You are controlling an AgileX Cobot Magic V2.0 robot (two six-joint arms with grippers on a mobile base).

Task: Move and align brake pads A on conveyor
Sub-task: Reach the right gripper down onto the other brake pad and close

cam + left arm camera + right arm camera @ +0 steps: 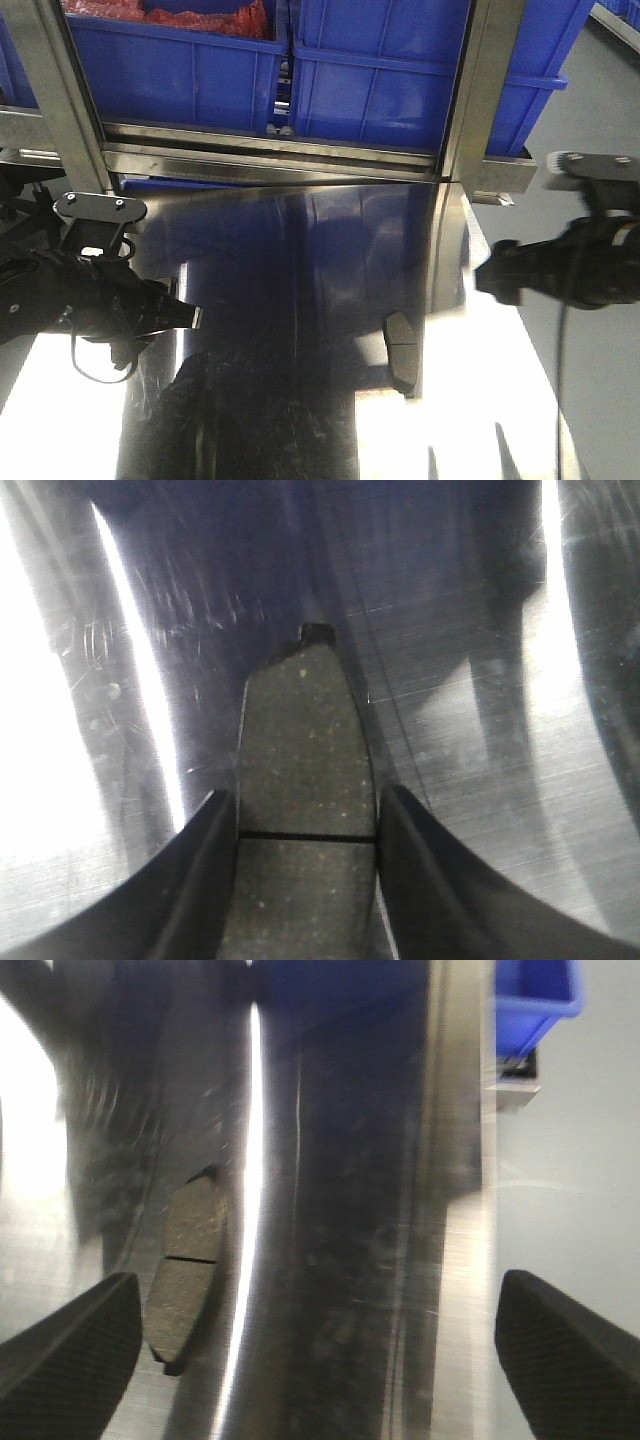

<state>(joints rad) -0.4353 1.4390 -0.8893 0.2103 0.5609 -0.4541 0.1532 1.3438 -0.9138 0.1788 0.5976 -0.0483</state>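
Left gripper (305,792) was closed on the held brake pad (305,750). Both black fingers (200,880) pressed against its long edges, about level with the groove. The pad stuck out past the fingertips, with a small notched tab at the far end. Its face was speckled dark grey with one thin groove across it. In the front view this gripper (188,318) sat over the left part of the steel table (300,240), with its reflection showing on the metal below. The held pad was hard to make out in that view.

Right gripper (318,1280) was wide open and held nothing. It showed textured black fingertips (70,1350) at the frame's bottom corners, one over the table and the other over the grey floor (570,1160) past the table's right edge. The front view showed it motion-blurred (492,275) at the right side.

The loose brake pad (403,350) lay flat on the steel table, right of centre. It was between the two grippers, nearer the right one and touching neither. From the right wrist it appeared (185,1270) beside a bright glare streak, groove visible.

Blue bins (380,80) stood behind the table in a steel frame (60,100). The left bin held something red (200,15).
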